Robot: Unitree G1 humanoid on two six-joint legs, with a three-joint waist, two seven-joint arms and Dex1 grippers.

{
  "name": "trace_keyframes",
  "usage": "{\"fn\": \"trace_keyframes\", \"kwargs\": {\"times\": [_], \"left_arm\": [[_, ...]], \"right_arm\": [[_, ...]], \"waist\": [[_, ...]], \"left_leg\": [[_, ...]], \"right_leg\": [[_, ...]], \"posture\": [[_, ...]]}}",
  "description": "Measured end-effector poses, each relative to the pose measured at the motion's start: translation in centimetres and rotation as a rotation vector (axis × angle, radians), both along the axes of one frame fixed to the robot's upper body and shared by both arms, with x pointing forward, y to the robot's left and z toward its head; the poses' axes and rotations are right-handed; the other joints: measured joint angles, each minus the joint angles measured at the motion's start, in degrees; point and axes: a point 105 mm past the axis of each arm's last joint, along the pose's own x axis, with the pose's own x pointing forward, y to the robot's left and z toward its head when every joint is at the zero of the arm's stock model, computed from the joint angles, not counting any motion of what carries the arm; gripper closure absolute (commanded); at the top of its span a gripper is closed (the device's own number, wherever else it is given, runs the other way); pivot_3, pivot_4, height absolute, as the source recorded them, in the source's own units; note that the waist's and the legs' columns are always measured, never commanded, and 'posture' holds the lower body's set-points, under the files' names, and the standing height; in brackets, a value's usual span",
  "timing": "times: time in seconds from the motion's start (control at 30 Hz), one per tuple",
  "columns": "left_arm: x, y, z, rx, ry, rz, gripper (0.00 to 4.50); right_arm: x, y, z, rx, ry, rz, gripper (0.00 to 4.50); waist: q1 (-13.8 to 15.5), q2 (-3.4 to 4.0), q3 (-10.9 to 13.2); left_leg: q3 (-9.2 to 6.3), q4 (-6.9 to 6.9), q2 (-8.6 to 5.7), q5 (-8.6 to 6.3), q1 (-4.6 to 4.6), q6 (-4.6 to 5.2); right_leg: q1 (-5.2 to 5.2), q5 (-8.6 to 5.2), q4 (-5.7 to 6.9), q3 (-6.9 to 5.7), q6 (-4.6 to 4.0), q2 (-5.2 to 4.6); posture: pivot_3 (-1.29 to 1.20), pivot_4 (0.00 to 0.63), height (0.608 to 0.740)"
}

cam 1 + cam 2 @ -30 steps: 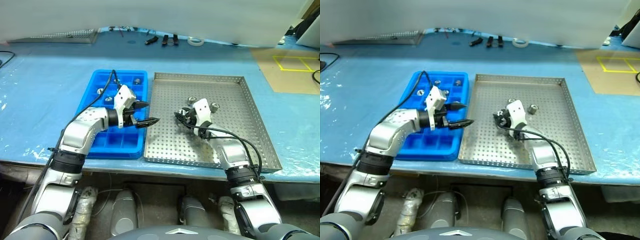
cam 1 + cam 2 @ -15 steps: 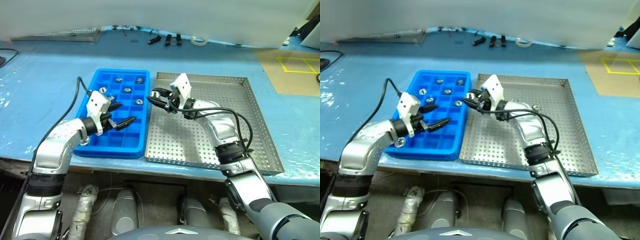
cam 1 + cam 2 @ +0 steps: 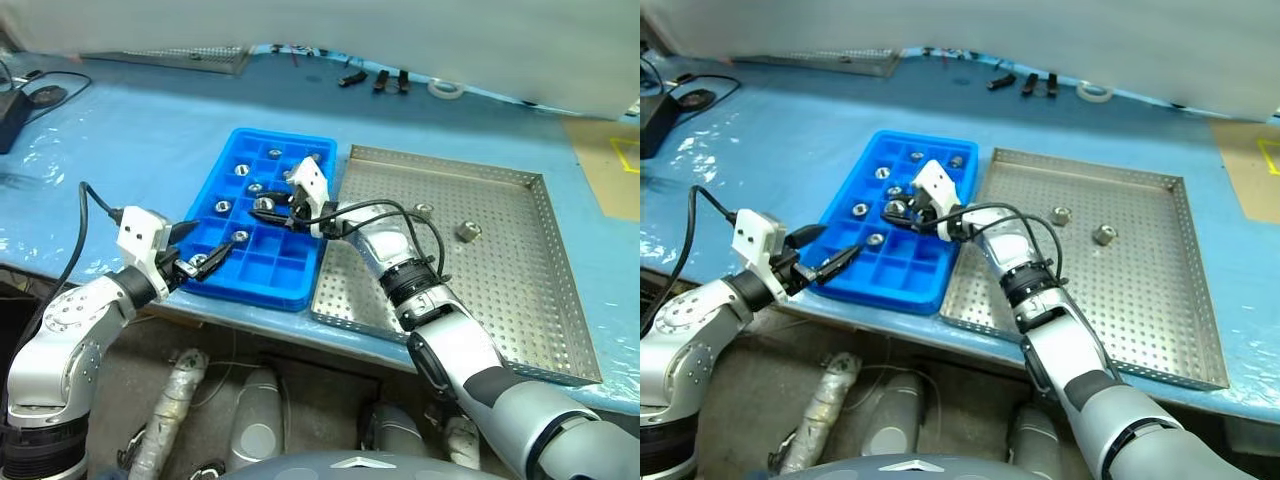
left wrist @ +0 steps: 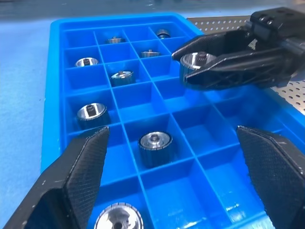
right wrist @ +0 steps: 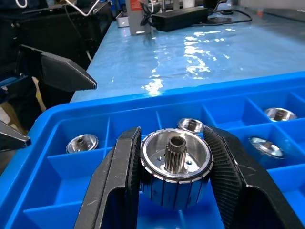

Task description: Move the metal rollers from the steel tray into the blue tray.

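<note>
No text, label, brand, number or sign can be read on anything here; the blue tray (image 3: 262,217), the steel tray (image 3: 505,290) and the counter (image 3: 120,140) bear no legible markings

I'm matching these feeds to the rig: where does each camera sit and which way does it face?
Head eyes: look forward and down over both arms at the blue tray and steel tray.
Left wrist: along the open left gripper into the tray.
Right wrist: along the right gripper clamping a metal roller.
Shared: all show that roller.
</note>
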Motion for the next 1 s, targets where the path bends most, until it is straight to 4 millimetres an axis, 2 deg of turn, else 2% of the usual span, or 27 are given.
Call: {"fn": "trace_keyframes", "kwargs": {"times": [0.13, 0.37, 0.63, 0.67, 0.87, 1.0], "left_arm": [[-0.1, -0.2, 0.2, -0.008, -0.002, -0.002, 0.00], [0.2, -0.9, 0.6, -0.011, -0.006, -0.033, 0.00], [0.6, -1.7, 0.5, -0.015, 0.002, -0.062, 0.00], [0.6, -1.7, 0.5, -0.015, 0.003, -0.065, 0.00], [0.7, -2.2, 0.6, -0.026, 0.005, -0.092, 0.00], [1.1, -3.1, 0.6, -0.033, 0.014, -0.137, 0.00]], "right_arm": [[0.6, -0.6, -1.0, -0.027, 0.009, -0.049, 2.86], [1.4, -1.1, -0.7, -0.025, -0.021, -0.099, 2.86], [2.9, -2.2, -0.9, -0.046, -0.022, -0.211, 0.15], [3.0, -2.3, -0.9, -0.045, -0.023, -0.222, 0.03], [3.4, -3.0, -0.6, -0.028, -0.021, -0.254, 0.03], [3.9, -3.9, 0.1, -0.025, -0.045, -0.280, 0.03]], "waist": [[0.9, 0.01, 0.0], [1.0, 0.01, 0.0], [0.6, 0.00, 0.0], [0.6, 0.00, 0.0], [0.7, 0.01, 0.0], [0.6, 0.01, 0.0]], "left_leg": [[-0.13, -0.01, 0.00, 0.06, 0.02, -0.09], [-0.17, -0.01, -0.01, 0.09, 0.01, -0.16], [-0.16, 0.00, -0.02, 0.14, 0.01, -0.22], [-0.16, 0.00, -0.02, 0.14, 0.01, -0.22], [-0.16, 0.01, -0.02, 0.14, 0.01, -0.23], [-0.16, 0.05, -0.03, 0.16, 0.00, -0.25]], "right_leg": [[-0.01, 0.01, 0.12, 0.05, -0.01, 0.01], [-0.01, 0.02, 0.13, 0.04, -0.02, 0.04], [-0.07, 0.01, 0.12, 0.00, -0.02, 0.07], [-0.06, 0.01, 0.12, 0.00, -0.02, 0.07], [-0.05, 0.02, 0.14, -0.01, -0.02, 0.06], [-0.04, 0.02, 0.17, -0.01, -0.01, 0.06]], "posture": [[0.51, 0.150, 0.740], [0.49, 0.150, 0.740], [0.46, 0.150, 0.740], [0.46, 0.150, 0.740], [0.45, 0.150, 0.740], [0.35, 0.150, 0.740]]}}
